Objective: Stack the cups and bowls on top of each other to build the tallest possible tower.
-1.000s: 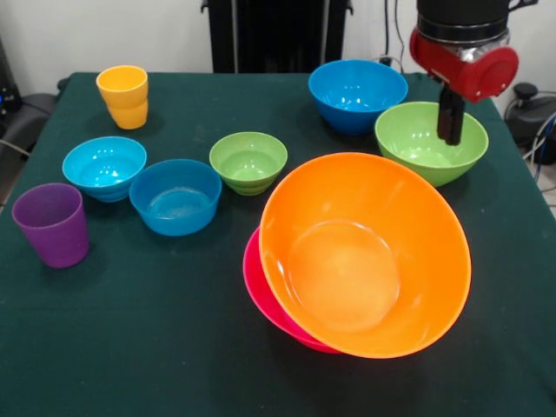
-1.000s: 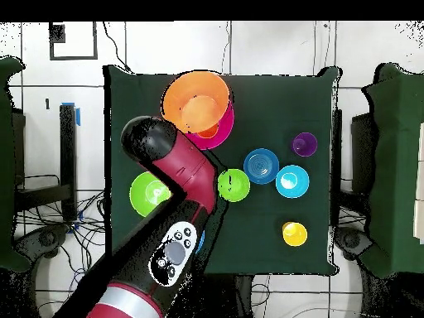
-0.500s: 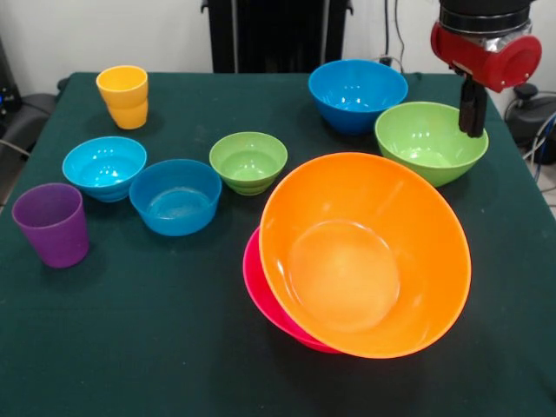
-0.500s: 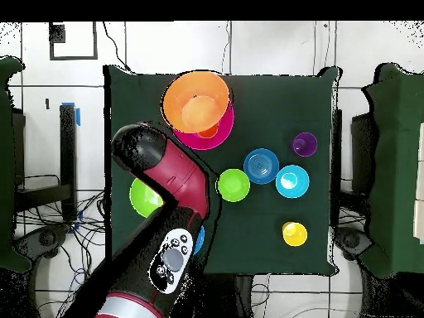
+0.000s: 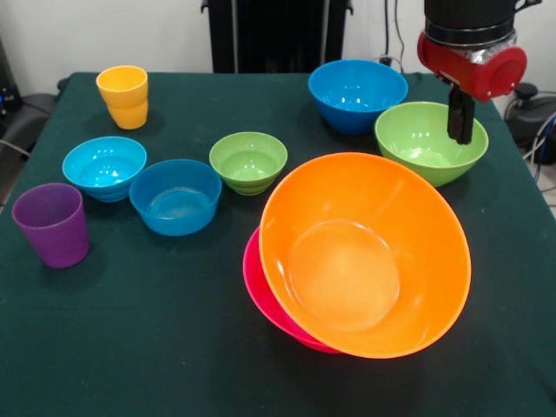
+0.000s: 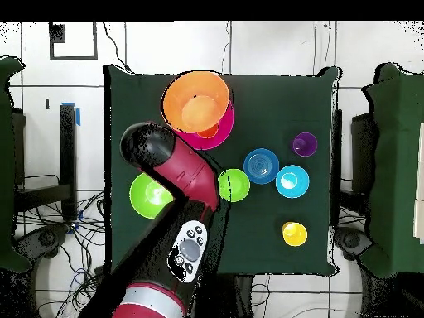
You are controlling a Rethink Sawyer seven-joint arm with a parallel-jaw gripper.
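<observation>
The tower stands at the front: a large orange bowl (image 5: pixel 365 252) leans tilted in a large pink bowl (image 5: pixel 258 291); in the overhead view (image 6: pixel 196 98) an orange cup (image 6: pixel 208 131) peeks out beneath it. My gripper (image 5: pixel 459 122) hangs in front of the medium green bowl (image 5: pixel 430 143), holding nothing. The medium blue bowl (image 5: pixel 357 94) is behind it. The small green bowl (image 5: pixel 248 161), small blue bowl (image 5: pixel 175 195), cyan bowl (image 5: pixel 104 167), purple cup (image 5: pixel 51 224) and yellow cup (image 5: pixel 122 95) stand apart on the left.
The dark green table cloth (image 5: pixel 130 339) ends close to the medium green bowl on the right. In the overhead view my arm (image 6: pixel 186 178) covers the medium blue bowl and part of the medium green bowl (image 6: pixel 146 196).
My gripper moved slightly right in front of the medium green bowl, then came back a little left and lower. The bowls and cups have not moved.
</observation>
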